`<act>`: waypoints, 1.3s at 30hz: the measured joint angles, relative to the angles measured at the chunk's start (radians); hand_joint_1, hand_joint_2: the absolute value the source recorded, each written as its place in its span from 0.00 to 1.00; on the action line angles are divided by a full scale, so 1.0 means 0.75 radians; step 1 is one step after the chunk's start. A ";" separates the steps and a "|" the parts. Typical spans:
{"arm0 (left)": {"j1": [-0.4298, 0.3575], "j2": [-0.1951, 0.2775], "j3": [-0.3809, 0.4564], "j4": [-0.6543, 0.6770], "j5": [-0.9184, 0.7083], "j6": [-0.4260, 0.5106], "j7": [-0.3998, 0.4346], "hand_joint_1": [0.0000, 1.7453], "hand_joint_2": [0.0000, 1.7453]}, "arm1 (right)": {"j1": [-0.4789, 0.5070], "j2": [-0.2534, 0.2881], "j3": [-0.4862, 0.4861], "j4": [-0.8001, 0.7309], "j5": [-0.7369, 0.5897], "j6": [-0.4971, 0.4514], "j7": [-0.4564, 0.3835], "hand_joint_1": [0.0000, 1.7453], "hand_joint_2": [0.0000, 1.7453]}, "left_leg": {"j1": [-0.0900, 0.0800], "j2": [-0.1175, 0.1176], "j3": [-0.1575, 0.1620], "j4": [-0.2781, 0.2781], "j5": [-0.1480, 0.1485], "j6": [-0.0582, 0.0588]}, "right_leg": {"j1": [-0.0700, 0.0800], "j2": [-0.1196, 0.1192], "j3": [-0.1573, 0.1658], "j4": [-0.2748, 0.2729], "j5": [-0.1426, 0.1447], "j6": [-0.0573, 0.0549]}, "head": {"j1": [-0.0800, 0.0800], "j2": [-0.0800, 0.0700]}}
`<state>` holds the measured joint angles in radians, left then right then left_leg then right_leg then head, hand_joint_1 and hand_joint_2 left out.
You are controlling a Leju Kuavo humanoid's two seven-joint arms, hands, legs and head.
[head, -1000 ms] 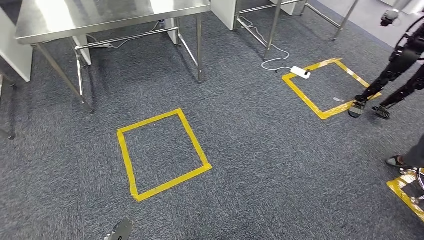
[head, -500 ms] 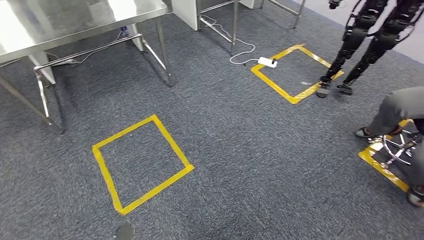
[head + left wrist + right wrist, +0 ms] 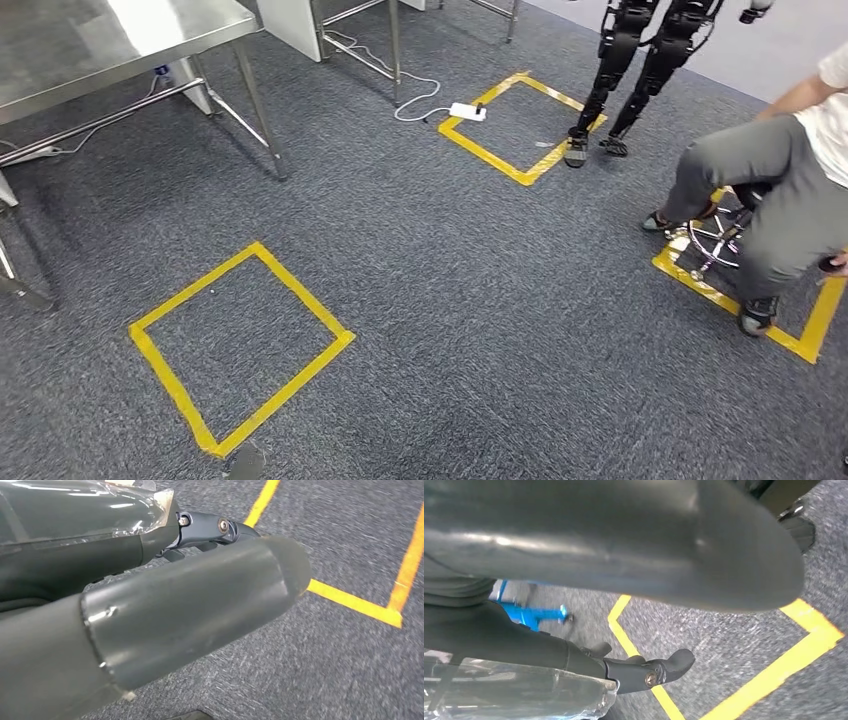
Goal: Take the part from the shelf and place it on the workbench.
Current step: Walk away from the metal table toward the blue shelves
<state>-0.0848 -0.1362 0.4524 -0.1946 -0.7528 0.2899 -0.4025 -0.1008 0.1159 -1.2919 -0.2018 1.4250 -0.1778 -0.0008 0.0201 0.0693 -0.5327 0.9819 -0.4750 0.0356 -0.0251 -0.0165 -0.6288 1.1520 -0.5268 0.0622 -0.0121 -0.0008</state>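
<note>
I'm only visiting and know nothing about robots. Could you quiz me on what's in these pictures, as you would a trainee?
1. True or false: the white power strip lies on top of the steel table.
2. What is inside the nearest yellow tape square? A) a stool B) a box C) bare carpet
3. Fill in: the person at the right is ____ (standing or sitting).

Key: 1 false, it lies on the carpet; 2 C; 3 sitting.
</note>
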 joint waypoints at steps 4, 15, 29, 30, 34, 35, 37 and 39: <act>-0.001 -0.001 0.001 0.000 -0.003 0.000 0.001 0.00 0.00 | -0.005 0.000 0.000 0.000 -0.007 0.001 -0.003 0.00 0.00 | -0.015 0.046 0.013 0.004 -0.011 -0.029 | 0.013 -0.059 0.114 -0.214 0.067 -0.018 | 0.000 0.000; 0.003 -0.009 0.003 0.002 -0.013 0.003 0.026 0.00 1.00 | 0.004 -0.006 0.001 0.000 0.006 0.001 0.001 0.00 0.00 | 0.004 -0.108 -0.118 0.300 -0.128 -0.048 | 0.009 0.114 0.116 -0.219 0.091 -0.082 | -0.013 0.000; 0.006 -0.012 0.021 0.002 0.001 0.009 0.031 0.00 1.00 | 0.004 -0.013 0.024 0.000 0.012 0.016 0.000 0.00 0.00 | -0.009 -0.022 -0.007 0.003 0.000 0.011 | 0.008 0.032 -0.089 0.136 -0.053 -0.019 | -0.001 0.000; 0.006 -0.012 0.022 0.002 0.001 0.009 0.031 0.00 1.00 | 0.005 -0.015 0.024 0.000 0.010 0.016 0.000 0.00 0.00 | -0.009 -0.006 -0.006 0.003 -0.001 0.010 | 0.006 0.018 -0.040 0.056 -0.023 -0.008 | -0.001 0.000; 0.006 -0.014 0.022 0.002 -0.001 0.007 0.033 0.00 1.00 | -0.001 -0.016 0.024 0.000 0.002 0.020 0.000 0.00 0.00 | -0.021 0.047 0.007 0.007 -0.014 -0.015 | 0.021 -0.073 0.113 -0.220 0.069 -0.017 | 0.001 0.000; 0.006 -0.014 0.022 0.002 -0.002 0.006 0.034 0.00 1.00 | 0.000 -0.016 0.024 0.000 0.001 0.020 0.000 0.00 0.00 | -0.022 0.059 0.012 0.006 -0.016 -0.022 | 0.027 -0.061 0.109 -0.220 0.073 -0.026 | 0.000 0.000; 0.003 -0.016 0.022 0.002 -0.004 0.005 0.035 0.00 1.00 | 0.004 -0.016 0.024 0.000 -0.002 0.021 0.000 0.00 0.00 | -0.016 0.050 0.014 0.015 -0.029 -0.037 | 0.016 -0.031 0.112 -0.225 0.081 -0.046 | -0.002 0.000; 0.003 -0.016 0.022 0.002 -0.008 0.004 0.036 0.00 1.00 | 0.005 -0.017 0.024 0.000 -0.003 0.021 0.001 0.00 0.00 | -0.009 -0.019 -0.019 0.098 -0.091 -0.048 | 0.002 -0.004 0.120 -0.230 0.090 -0.069 | -0.007 0.000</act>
<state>-0.0828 -0.1485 0.4692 -0.1930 -0.7585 0.2933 -0.3757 -0.0970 0.1035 -1.2742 -0.2018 1.4224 -0.1621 -0.0002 0.0133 0.0550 -0.5469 1.0557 -0.5436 -0.0005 -0.0233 -0.0192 -0.5392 0.9797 -0.4595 0.0105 -0.0171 -0.0008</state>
